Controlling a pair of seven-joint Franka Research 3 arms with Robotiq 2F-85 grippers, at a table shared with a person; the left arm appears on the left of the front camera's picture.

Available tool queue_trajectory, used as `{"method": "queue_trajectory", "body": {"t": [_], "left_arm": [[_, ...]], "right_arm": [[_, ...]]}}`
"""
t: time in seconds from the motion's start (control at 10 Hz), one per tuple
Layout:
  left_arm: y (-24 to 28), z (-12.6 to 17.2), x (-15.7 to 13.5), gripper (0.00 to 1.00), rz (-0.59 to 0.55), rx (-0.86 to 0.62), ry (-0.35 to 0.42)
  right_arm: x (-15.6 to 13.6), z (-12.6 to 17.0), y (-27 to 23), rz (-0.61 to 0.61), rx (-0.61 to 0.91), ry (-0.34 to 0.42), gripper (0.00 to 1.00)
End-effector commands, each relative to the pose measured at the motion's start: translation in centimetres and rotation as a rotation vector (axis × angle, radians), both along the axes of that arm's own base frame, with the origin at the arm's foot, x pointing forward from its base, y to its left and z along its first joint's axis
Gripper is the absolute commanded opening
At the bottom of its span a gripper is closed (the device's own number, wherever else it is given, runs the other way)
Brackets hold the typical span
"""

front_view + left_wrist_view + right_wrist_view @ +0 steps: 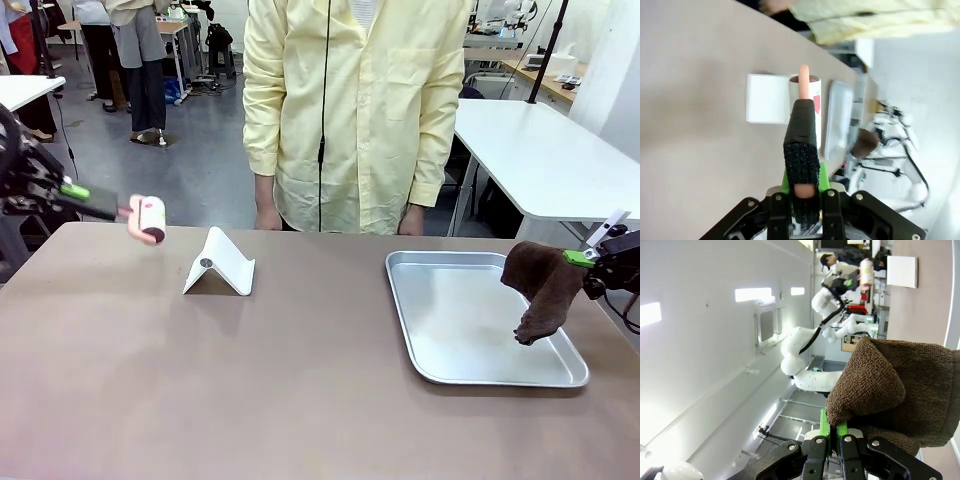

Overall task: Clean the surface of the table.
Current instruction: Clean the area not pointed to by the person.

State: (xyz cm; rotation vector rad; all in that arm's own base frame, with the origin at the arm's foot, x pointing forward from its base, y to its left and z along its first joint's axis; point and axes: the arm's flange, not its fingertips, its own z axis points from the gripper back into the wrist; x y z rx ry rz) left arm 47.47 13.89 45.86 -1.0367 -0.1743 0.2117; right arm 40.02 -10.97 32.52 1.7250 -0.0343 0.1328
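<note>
- At the left edge of the front view, the left gripper [76, 191] is clamping tight on the dark handle of a lint roller [152, 218]. It is holding the roller head well above the left part of the table [250, 390], probably so it can be rolled over the brown top filling the lower frame.
- At the right edge, the right gripper [580, 258] is pinching a brown cloth [540, 288] that is hanging over the right side of the metal tray [450, 330], likely ready for wiping.
- Between roller and tray, a white folded stand [220, 265] is sitting on the table.
- Both arms are being cut off by the frame edges. In the right wrist view the cloth is draping from the fingertips. Whether its lower tip is touching the tray is hard to tell.
</note>
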Motion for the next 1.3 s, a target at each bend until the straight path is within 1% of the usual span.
{"method": "queue_trajectory", "body": {"t": [0.0,0.1,0.2,0.4,0.5,0.6,0.8,0.9,1.2], "left_arm": [[2.0,4.0,-7.2,0.22,-0.102,-0.119,-0.007],[3.3,5.2,-10.3,0.22,-0.194,-0.084,0.005],[4.7,5.9,-13.8,0.22,-0.272,-0.099,0.032],[7.8,6.9,-20.3,0.22,-0.303,-0.139,-0.025],[9.1,6.6,-22.0,0.22,-0.268,-0.153,-0.042],[10.0,6.2,-23.2,0.22,-0.259,-0.182,-0.042],[11.3,5.6,-23.8,0.22,-0.209,-0.263,-0.039],[10.5,6.4,-24.3,0.22,-0.238,-0.176,-0.025],[10.5,6.4,-24.3,0.22,-0.238,-0.176,-0.025]], "right_arm": [[-0.1,0.4,0.1,0.008,0.012,-0.012,0.06],[-0.1,0.4,0.1,0.008,0.012,-0.012,0.06],[-0.1,0.4,0.1,0.008,0.012,-0.012,0.06],[-0.1,0.4,0.1,0.008,0.012,-0.012,0.06],[-0.1,0.4,0.1,0.008,0.012,-0.012,0.06],[-0.1,0.4,0.1,0.008,0.012,-0.012,0.06],[-0.1,0.4,0.1,0.008,0.012,-0.012,0.06],[-0.1,0.4,0.1,0.008,0.012,-0.012,0.06],[-0.1,0.4,0.1,0.008,0.012,-0.012,0.06]]}}
